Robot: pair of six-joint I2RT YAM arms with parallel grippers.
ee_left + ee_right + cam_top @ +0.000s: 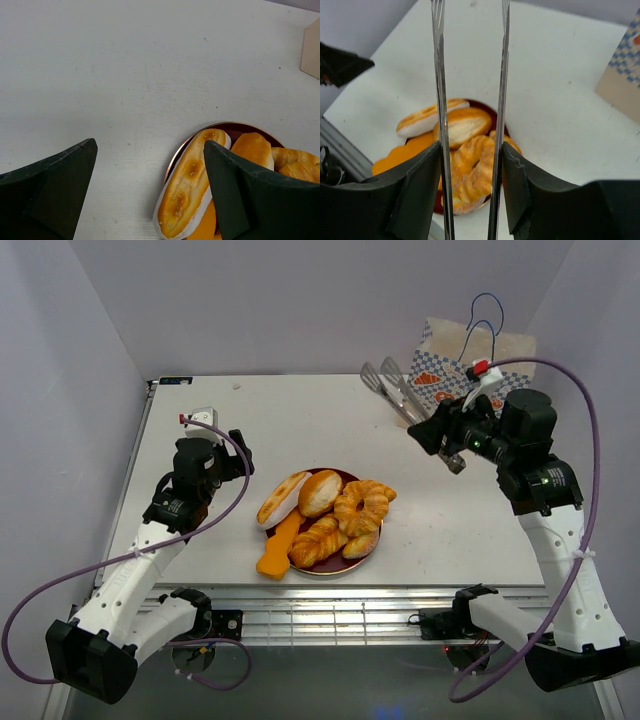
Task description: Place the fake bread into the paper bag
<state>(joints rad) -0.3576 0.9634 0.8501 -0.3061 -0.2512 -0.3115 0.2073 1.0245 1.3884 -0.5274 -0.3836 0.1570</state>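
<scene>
no readable text, labels or numbers

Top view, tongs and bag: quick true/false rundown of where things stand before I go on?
1. The right gripper is half open around the long metal tongs. True.
2. The left gripper holds a seeded roll. False: it is open and empty, beside the plate.
3. The glossy golden toy bread is piled on the dark red round plate. True.
4. The cream checkered paper bag lies flat on its side. False: it stands upright at the table's far right.
</scene>
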